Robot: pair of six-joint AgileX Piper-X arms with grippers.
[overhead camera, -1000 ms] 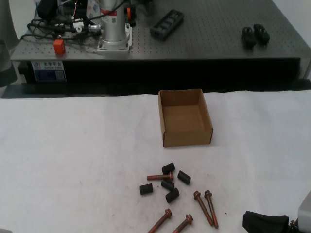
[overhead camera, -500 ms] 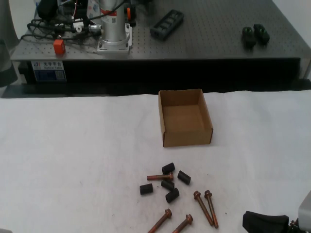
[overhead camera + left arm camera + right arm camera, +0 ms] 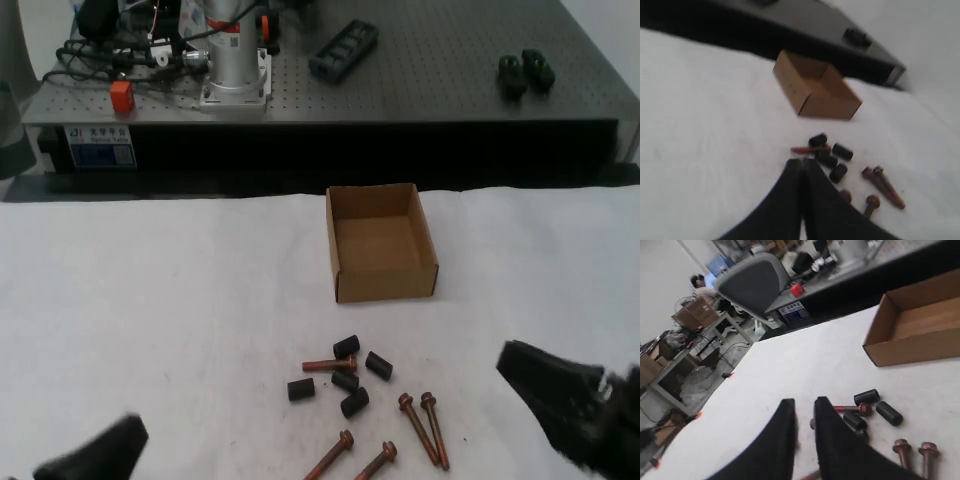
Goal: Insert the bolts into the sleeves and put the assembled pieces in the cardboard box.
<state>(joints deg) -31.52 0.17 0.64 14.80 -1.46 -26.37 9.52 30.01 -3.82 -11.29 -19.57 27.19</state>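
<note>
One open cardboard box, bolts and sleeves loose outside it

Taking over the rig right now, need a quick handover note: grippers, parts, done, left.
Left gripper: fingers shut, empty. Right gripper: fingers slightly apart, empty.
Five sleeves and five bolts lie loose on the white cloth, on the arms' side of the cardboard box, which is empty.
Done: nothing assembled.
Left: all five insertions, then boxing.
</note>
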